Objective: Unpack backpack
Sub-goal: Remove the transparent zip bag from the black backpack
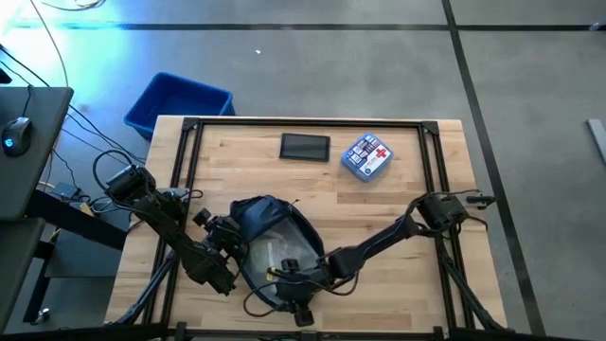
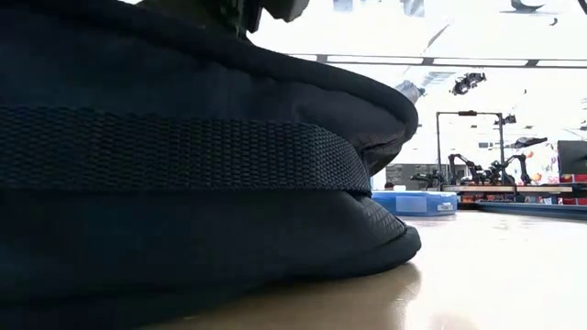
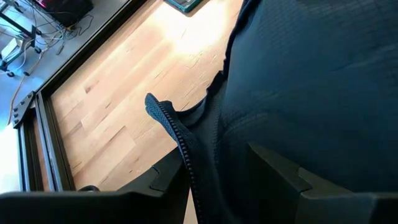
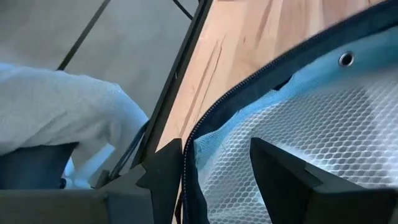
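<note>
Backpack [image 1: 270, 227] on table [image 1: 398, 204], both tools at its zippered edges

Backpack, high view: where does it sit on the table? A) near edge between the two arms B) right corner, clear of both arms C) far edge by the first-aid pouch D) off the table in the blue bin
A: the backpack lies at the near edge, left claw and right claw at its sides; the pouch sits apart at the far side.

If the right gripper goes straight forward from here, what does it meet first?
Probably the backpack's pale mesh lining: the right gripper straddles the zippered rim, with mesh directly ahead. Depth is unclear.
</note>
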